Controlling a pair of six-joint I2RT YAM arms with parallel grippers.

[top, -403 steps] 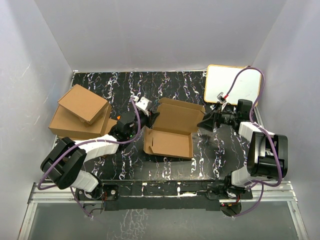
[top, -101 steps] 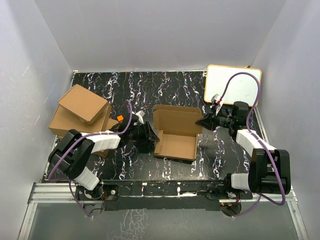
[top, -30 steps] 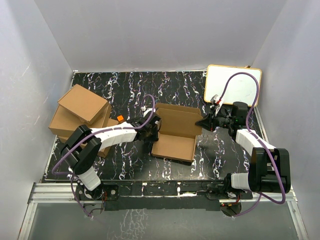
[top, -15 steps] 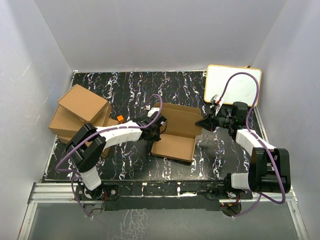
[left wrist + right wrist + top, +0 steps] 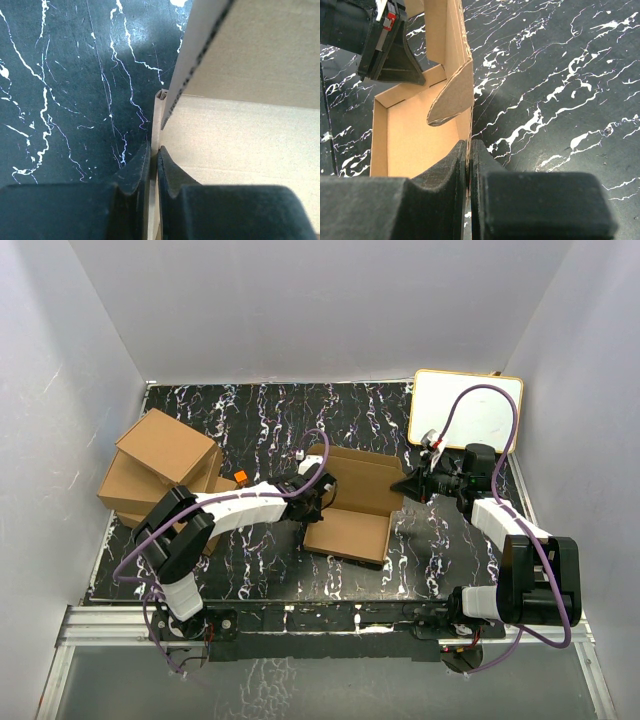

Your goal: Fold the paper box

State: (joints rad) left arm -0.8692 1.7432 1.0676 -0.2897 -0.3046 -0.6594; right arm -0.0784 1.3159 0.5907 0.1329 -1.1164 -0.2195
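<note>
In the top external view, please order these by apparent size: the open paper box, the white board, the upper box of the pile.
1. paper box
2. white board, nearly as large
3. upper piled box, clearly smallest

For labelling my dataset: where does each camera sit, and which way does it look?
Top external: above and behind, looking down at the table; both arms show.
Left wrist: looks along the left gripper, shut on the paper box's wall.
Right wrist: along the right gripper, shut on the opposite wall.
All share that box.
</note>
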